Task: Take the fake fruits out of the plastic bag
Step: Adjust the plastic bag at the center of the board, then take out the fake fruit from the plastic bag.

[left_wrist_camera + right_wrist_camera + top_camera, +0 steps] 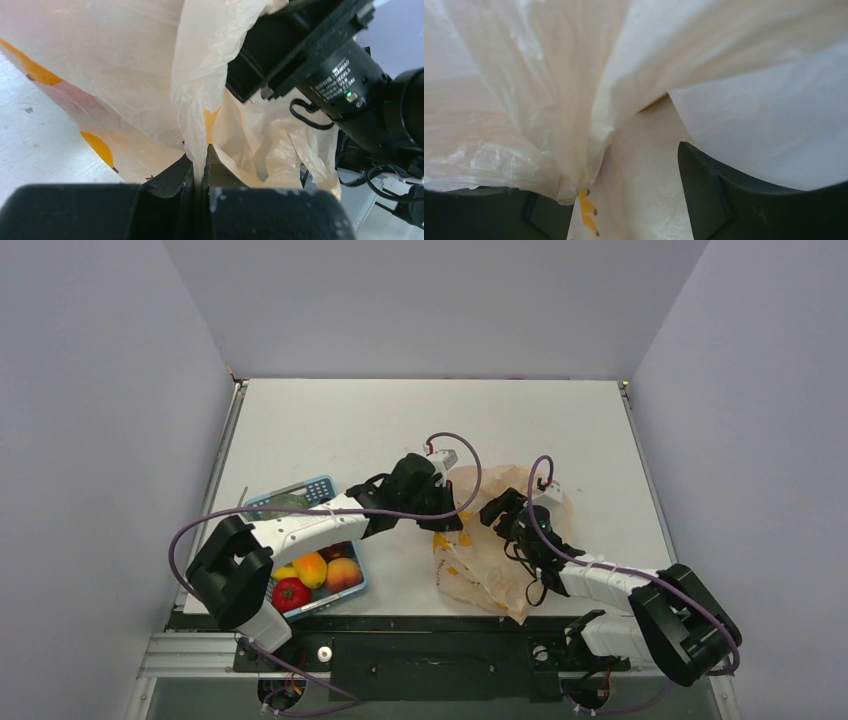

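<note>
Plastic bag (478, 555): thin, crinkly, translucent peach, orange marks; crumpled on counter (330, 430) (centre-right), one fold drawn up taut.

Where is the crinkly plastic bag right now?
In the top view, the plastic bag lies toward the near edge of the table, right of centre and right of the blue basket. The left fingers pinch a fold of it.

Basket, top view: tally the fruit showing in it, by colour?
Red fruit: 1
Orange-yellow fruit: 1
Peach fruit: 1
Green fruit: 1, partly under the left arm
Total: 4 clearly showing; the arm covers the middle of the basket.
</note>
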`<state>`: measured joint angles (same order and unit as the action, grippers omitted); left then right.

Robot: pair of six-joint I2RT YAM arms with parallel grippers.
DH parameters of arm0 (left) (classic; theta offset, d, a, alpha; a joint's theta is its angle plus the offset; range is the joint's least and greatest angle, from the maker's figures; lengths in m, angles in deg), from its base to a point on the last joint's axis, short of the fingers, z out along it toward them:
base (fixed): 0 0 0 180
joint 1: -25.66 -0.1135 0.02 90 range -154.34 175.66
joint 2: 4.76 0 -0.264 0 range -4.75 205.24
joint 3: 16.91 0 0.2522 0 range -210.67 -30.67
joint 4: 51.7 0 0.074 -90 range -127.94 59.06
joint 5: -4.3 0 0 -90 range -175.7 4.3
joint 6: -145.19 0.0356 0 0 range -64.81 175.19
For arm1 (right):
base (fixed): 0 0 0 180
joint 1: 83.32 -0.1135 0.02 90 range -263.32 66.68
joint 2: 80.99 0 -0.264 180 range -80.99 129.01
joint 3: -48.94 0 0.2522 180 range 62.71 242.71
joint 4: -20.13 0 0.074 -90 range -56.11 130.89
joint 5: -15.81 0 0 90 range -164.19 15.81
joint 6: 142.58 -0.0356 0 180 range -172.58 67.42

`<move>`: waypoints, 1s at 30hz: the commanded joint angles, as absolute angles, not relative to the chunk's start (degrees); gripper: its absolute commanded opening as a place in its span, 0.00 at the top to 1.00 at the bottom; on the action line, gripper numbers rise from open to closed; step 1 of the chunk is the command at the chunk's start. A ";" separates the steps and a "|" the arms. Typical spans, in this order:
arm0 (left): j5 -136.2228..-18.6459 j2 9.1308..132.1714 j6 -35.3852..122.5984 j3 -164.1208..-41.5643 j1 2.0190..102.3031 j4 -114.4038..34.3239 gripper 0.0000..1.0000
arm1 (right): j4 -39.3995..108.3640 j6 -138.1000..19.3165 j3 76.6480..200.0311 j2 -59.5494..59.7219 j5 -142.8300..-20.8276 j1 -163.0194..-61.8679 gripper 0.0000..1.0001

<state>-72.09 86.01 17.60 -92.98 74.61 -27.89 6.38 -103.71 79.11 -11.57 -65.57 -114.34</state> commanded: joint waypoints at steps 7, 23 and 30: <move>-73.37 85.40 14.40 -90.27 78.79 -34.95 1.00 | -5.26 -108.64 83.12 -3.15 -61.43 -111.91 0.35; -74.77 77.06 16.77 -89.38 73.14 -29.39 0.14 | -5.98 -101.88 88.78 4.81 -77.57 -111.45 0.41; -73.66 65.15 14.85 -81.94 62.65 -29.29 0.07 | 0.04 -95.72 88.70 0.42 -82.73 -111.45 0.43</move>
<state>-74.52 71.45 16.18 -85.35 67.48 -29.10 -1.88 -100.87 87.15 3.91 -78.37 -111.79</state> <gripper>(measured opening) 0.926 0.588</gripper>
